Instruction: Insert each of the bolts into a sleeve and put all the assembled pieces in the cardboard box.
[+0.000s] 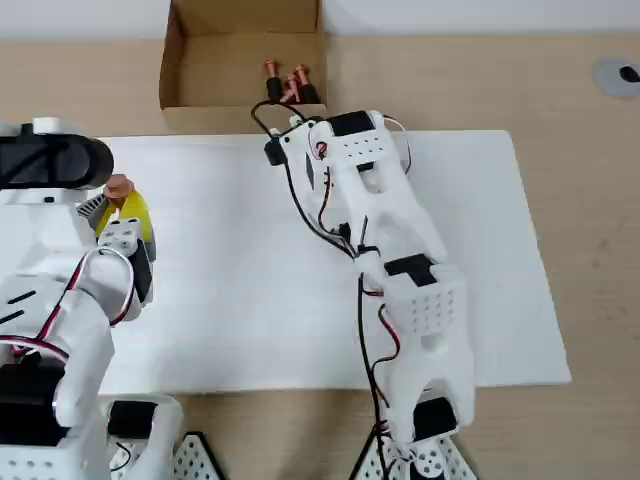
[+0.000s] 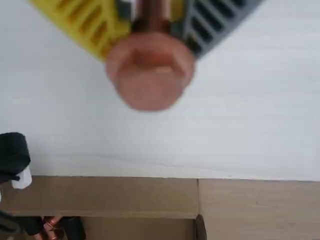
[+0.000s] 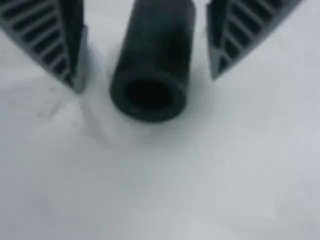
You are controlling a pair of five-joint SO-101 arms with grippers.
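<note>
Copper bolt (image 2: pixel 150 70): I see it in the left wrist view, its wide head pointing away from the fingers and its shank pinched between them. In the high view it hangs over the left side of the white sheet (image 1: pixel 230 300), well apart from the box.
Left gripper (image 2: pixel 150 44): clenched on the bolt's shank, with the yellow finger (image 2: pixel 80 20) on one side and the grey finger (image 2: pixel 215 20) on the other, both pressed against it.
Black sleeve (image 3: pixel 150 65): it sits on the white sheet between my right gripper's fingers, with its open bore facing the wrist camera.
Right gripper (image 3: pixel 145 80): released. The two dark ribbed fingers (image 3: pixel 50 40) straddle the sleeve with a clear gap on each side, and neither touches it.
Right arm (image 1: pixel 370 190): from the high view I read it as stretched across the sheet, with its far end at the sheet's far edge, just beside the box's near wall.
Cardboard box (image 1: pixel 172 70): open-topped, on the wooden table (image 1: pixel 560 90) just beyond the far edge of the sheet.
Assembled pieces (image 1: pixel 288 85): a small cluster of copper bolts seated in black sleeves lies inside the box, in the corner nearest the right arm's end.
</note>
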